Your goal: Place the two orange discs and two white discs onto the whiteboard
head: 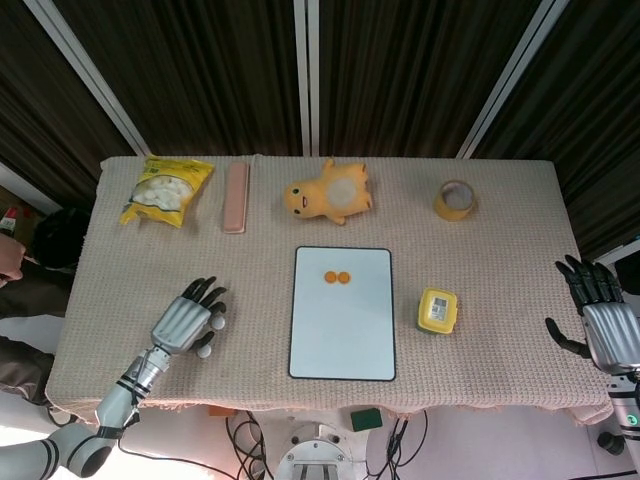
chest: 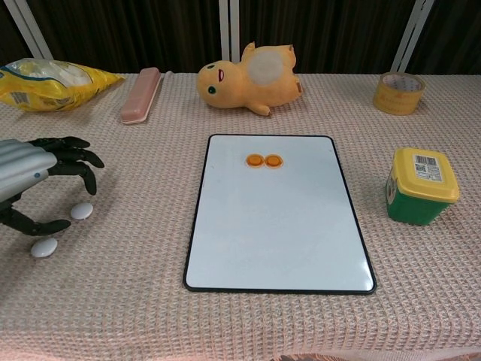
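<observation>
Two orange discs (head: 337, 277) (chest: 264, 160) lie side by side near the top of the whiteboard (head: 343, 340) (chest: 278, 226). Two white discs rest on the cloth left of the board: one (head: 216, 323) (chest: 82, 210) under the fingertips of my left hand (head: 185, 322) (chest: 41, 177), the other (head: 204, 351) (chest: 43, 247) near its thumb. The left hand hovers over them with fingers apart, holding nothing. My right hand (head: 600, 315) stays open at the table's right edge, seen only in the head view.
A yellow-lidded green tub (head: 438, 310) (chest: 421, 185) stands right of the board. Along the far side lie a snack bag (head: 165, 190), a pink case (head: 236, 197), a yellow plush toy (head: 330, 192) and a tape roll (head: 456, 200).
</observation>
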Available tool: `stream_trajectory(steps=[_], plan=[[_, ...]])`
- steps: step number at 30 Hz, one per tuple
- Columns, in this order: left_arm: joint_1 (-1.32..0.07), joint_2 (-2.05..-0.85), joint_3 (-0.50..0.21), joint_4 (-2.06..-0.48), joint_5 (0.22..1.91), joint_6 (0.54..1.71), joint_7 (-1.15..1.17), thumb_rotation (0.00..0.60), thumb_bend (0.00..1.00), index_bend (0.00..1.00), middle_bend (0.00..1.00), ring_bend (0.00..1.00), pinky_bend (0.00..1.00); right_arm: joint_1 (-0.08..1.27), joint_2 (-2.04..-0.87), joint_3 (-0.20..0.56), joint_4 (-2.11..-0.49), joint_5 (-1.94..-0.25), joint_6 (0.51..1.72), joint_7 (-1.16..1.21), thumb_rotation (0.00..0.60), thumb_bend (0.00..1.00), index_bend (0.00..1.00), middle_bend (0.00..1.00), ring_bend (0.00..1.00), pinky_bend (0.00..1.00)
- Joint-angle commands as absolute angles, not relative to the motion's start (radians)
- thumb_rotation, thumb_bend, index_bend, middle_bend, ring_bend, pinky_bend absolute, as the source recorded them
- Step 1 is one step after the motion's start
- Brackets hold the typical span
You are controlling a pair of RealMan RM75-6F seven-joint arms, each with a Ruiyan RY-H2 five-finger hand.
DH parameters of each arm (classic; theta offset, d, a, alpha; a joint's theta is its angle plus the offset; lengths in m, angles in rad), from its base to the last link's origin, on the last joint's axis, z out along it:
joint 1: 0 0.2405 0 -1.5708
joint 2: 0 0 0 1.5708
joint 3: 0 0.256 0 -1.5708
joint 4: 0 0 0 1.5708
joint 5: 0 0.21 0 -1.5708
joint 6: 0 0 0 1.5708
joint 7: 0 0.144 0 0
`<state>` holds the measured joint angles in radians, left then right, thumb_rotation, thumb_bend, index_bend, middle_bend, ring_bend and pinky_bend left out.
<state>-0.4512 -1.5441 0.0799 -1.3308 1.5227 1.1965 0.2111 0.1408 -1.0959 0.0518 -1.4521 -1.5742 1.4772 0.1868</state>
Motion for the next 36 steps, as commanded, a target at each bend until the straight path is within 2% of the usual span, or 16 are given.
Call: stream_trajectory(steps=[1, 27, 36], plan=[[-0.448, -1.546, 0.076, -1.324, 1.519, 1.191, 0.207, 0.6, 0.24, 0.39, 0.17, 0.02, 0.11, 0.141, -1.096, 0.051, -1.453, -1.575, 1.477, 0.185, 0.6, 0.33, 0.0, 0.0, 0.0, 0.0], [-0.457, -1.537, 0.045, -1.363, 1.475, 1.112, 0.282, 0.6, 0.27, 0.42, 0.17, 0.02, 0.1, 0.144, -1.104, 0.046, -1.448, -1.575, 1.466, 0.176, 0.6, 0.33, 0.0, 0.0, 0.0, 0.0], [-0.454, -1.541, 0.039, -1.363, 1.484, 1.121, 0.277, 0.6, 0.29, 0.5, 0.17, 0.02, 0.1, 0.144, -1.104, 0.045, -1.451, -1.579, 1.467, 0.173, 0.6, 0.33, 0.0, 0.0, 0.0, 0.0]])
